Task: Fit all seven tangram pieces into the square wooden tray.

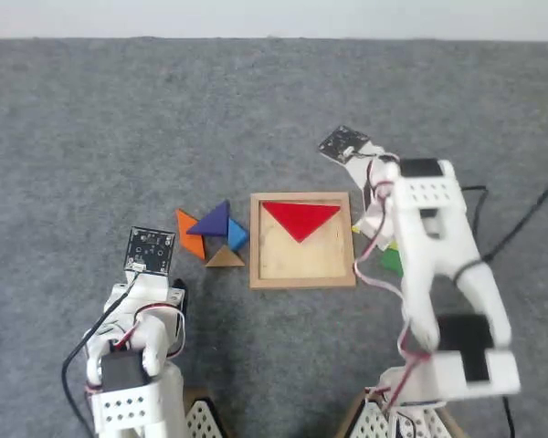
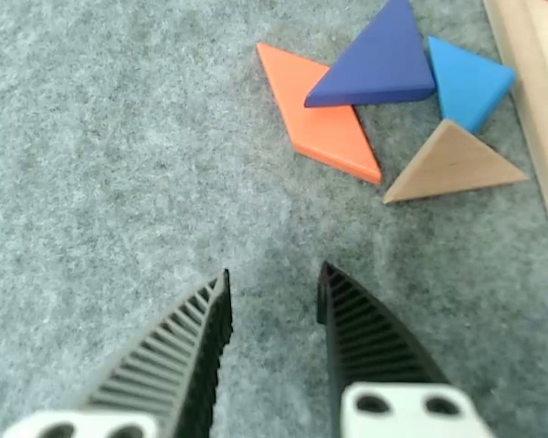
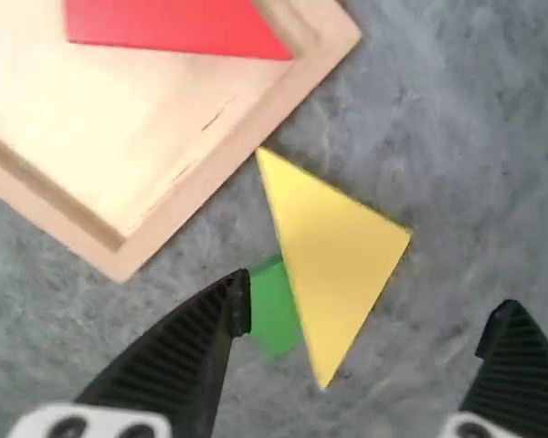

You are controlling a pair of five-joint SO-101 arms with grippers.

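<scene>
The square wooden tray (image 1: 301,276) lies at the table's middle with a red triangle (image 1: 300,219) in its far part. Left of it sit an orange parallelogram (image 1: 189,234), a dark blue triangle (image 1: 213,222), a light blue piece (image 1: 237,234) and a wooden triangle (image 1: 225,259). Right of the tray, a yellow triangle (image 3: 333,252) partly covers a green piece (image 3: 274,310). My right gripper (image 3: 370,324) hovers open over the yellow triangle. My left gripper (image 2: 274,297) is open above bare carpet, short of the orange parallelogram (image 2: 321,128).
Grey carpet (image 1: 119,119) covers the whole table. The tray's rim (image 3: 292,91) runs close by the yellow triangle. The right arm's body (image 1: 434,246) hangs over the pieces right of the tray.
</scene>
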